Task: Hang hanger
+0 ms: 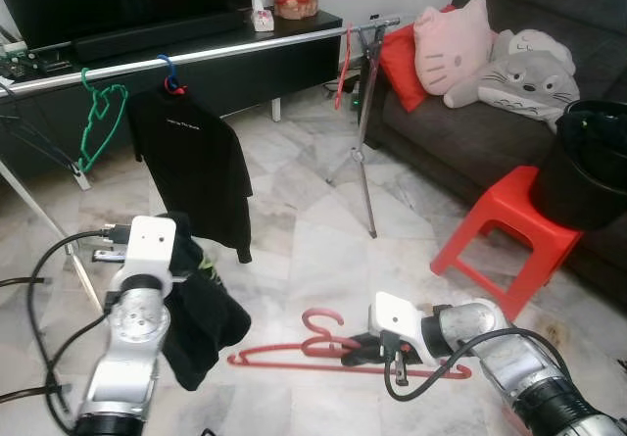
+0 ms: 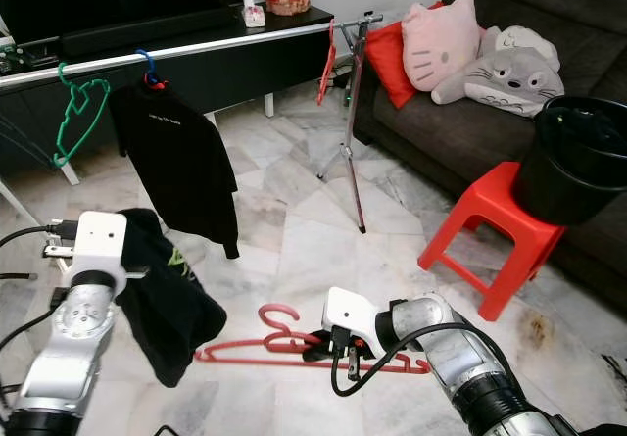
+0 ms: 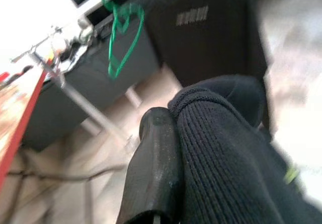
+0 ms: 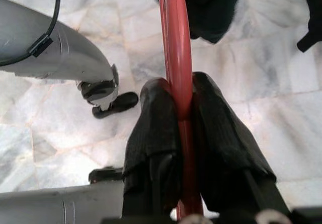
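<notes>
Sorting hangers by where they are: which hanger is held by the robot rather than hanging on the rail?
The red hanger, clamped in the right gripper above the floor. The green hanger and blue hanger hang on the rail.

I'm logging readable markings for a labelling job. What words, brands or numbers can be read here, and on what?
Hanging black T-shirt: a pale line of print on the chest, too small to read in the eye views and blurred in the left wrist view.
Box on the TV console: markings too small to read.
Nothing else legible.

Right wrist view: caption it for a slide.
Right gripper shut on the red hanger above the marble floor.
</notes>
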`<state>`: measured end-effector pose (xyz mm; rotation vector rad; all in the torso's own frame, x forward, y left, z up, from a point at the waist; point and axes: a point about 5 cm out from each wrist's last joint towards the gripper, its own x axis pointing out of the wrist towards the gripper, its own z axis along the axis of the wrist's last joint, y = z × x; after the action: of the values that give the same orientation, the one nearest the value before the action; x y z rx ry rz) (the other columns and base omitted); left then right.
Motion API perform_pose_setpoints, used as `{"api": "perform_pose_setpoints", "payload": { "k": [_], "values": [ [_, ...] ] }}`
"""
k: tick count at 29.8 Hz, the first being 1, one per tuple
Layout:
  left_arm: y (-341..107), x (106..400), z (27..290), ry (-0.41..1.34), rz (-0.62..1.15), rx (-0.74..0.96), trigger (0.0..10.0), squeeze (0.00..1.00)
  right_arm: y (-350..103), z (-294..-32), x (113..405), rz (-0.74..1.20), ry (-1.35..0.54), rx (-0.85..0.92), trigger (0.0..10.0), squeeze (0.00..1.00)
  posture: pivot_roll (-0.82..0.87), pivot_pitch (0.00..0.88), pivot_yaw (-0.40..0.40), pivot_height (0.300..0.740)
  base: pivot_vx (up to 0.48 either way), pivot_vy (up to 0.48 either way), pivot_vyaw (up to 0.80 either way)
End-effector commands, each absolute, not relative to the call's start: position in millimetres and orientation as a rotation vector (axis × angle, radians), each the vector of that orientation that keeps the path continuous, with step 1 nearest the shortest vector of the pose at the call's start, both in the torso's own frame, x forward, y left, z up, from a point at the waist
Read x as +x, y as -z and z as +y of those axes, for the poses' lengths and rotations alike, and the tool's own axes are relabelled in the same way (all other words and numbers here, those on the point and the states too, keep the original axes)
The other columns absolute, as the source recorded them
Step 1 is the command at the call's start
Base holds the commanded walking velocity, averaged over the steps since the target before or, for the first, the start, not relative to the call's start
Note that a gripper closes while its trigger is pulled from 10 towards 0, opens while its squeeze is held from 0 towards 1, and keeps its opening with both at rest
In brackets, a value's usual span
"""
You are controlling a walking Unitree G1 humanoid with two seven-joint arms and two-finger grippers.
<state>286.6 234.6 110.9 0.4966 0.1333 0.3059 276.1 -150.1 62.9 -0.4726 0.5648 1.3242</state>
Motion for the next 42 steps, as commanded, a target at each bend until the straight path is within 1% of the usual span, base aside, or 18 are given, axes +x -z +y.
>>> {"api": "perform_pose_setpoints", "payload": {
  "k": [1,4,5,6,7,8,14,16,20,24,28,31,35,36,37,38,39,42],
  "values": [
    [-101.0,282.8,236.4,-0.299,0.179,0.526,0.0,0.00,-74.3,-151.1,281.3,0.516,-1.311,-0.480,0.0,0.00,-0.09,0.000,-0.012,0.740,0.000,0.000,0.00],
    [-69.1,268.1,254.2,-0.326,0.312,0.551,0.0,0.00,-78.9,-156.8,278.3,0.516,-1.322,-0.497,0.0,0.00,-0.09,0.000,-0.007,0.740,0.000,0.000,0.00],
    [-62.6,264.5,257.5,-0.332,0.336,0.545,0.5,0.00,-79.0,-158.2,279.0,0.513,-1.308,-0.498,0.0,0.00,-0.09,0.000,-0.006,0.740,0.000,0.000,0.00],
    [-56.3,261.0,260.0,-0.333,0.361,0.537,2.0,0.00,-78.9,-159.7,280.1,0.512,-1.287,-0.493,0.0,0.00,-0.09,0.000,-0.005,0.740,0.000,0.000,0.00],
    [-50.3,257.6,261.7,-0.331,0.383,0.529,4.6,0.00,-78.2,-161.5,281.3,0.511,-1.263,-0.488,0.0,0.00,-0.09,0.000,-0.005,0.740,0.000,0.000,0.00],
    [-42.0,252.8,262.6,-0.320,0.415,0.505,10.0,0.00,-76.2,-164.2,283.0,0.514,-1.225,-0.474,0.0,0.00,-0.09,0.000,-0.002,0.740,0.000,0.000,0.00],
    [-10.8,231.3,262.5,-0.267,0.511,0.400,10.0,0.00,-49.5,-177.2,287.3,0.560,-0.928,-0.340,0.0,0.00,-0.08,0.000,0.008,0.740,0.000,0.000,0.00],
    [-1.9,225.3,261.2,-0.244,0.533,0.385,10.0,0.00,-29.4,-185.7,291.5,0.606,-0.652,-0.239,0.0,0.00,-0.08,0.000,0.014,0.740,0.000,0.000,0.00],
    [8.1,222.5,257.3,-0.201,0.557,0.362,10.0,0.00,2.1,-197.0,280.5,0.703,-0.348,-0.125,0.0,0.00,-0.09,0.000,0.022,0.740,0.000,0.000,0.00],
    [9.6,222.7,256.4,-0.188,0.552,0.359,10.0,0.00,9.9,-199.5,275.8,0.733,-0.276,-0.105,0.0,0.00,-0.08,0.000,0.027,0.740,0.000,0.000,0.00],
    [20.1,222.6,250.6,-0.155,0.585,0.316,10.0,0.00,53.3,-210.9,230.1,0.938,0.015,-0.068,0.0,0.00,-0.08,0.000,0.042,0.740,0.000,0.000,0.00],
    [23.1,223.0,249.1,-0.147,0.588,0.293,10.0,0.00,61.9,-209.4,219.1,0.977,0.068,-0.075,0.0,0.00,-0.08,0.000,0.042,0.740,0.000,0.000,0.00],
    [37.7,215.8,245.3,-0.150,0.657,0.247,10.0,0.00,87.6,-217.6,167.8,1.144,0.162,-0.133,0.0,0.00,-0.07,0.000,0.048,0.740,0.000,0.000,0.00],
    [39.5,214.5,244.8,-0.154,0.665,0.239,10.0,0.00,90.1,-217.0,162.4,1.161,0.168,-0.121,2.0,0.00,-0.06,0.000,0.050,0.740,0.000,0.000,0.00],
    [43.9,210.9,245.8,-0.167,0.689,0.211,10.0,0.00,94.0,-214.1,154.0,1.184,0.193,-0.063,7.9,0.00,-0.07,0.000,0.054,0.740,0.000,0.000,0.00],
    [45.0,210.1,246.2,-0.171,0.694,0.204,10.0,0.00,94.9,-213.1,152.3,1.188,0.203,-0.048,7.9,0.00,-0.07,0.000,0.057,0.740,0.000,0.000,0.00],
    [46.9,208.5,246.1,-0.174,0.705,0.197,10.0,0.00,96.0,-211.8,150.4,1.194,0.201,-0.045,10.0,0.00,-0.07,0.000,0.057,0.740,0.000,0.000,0.00],
    [53.0,203.2,244.0,-0.168,0.739,0.183,10.0,0.00,98.5,-207.0,146.1,1.202,0.194,-0.040,10.0,0.00,-0.07,0.000,0.060,0.740,0.000,0.000,0.00]
  ]
}}
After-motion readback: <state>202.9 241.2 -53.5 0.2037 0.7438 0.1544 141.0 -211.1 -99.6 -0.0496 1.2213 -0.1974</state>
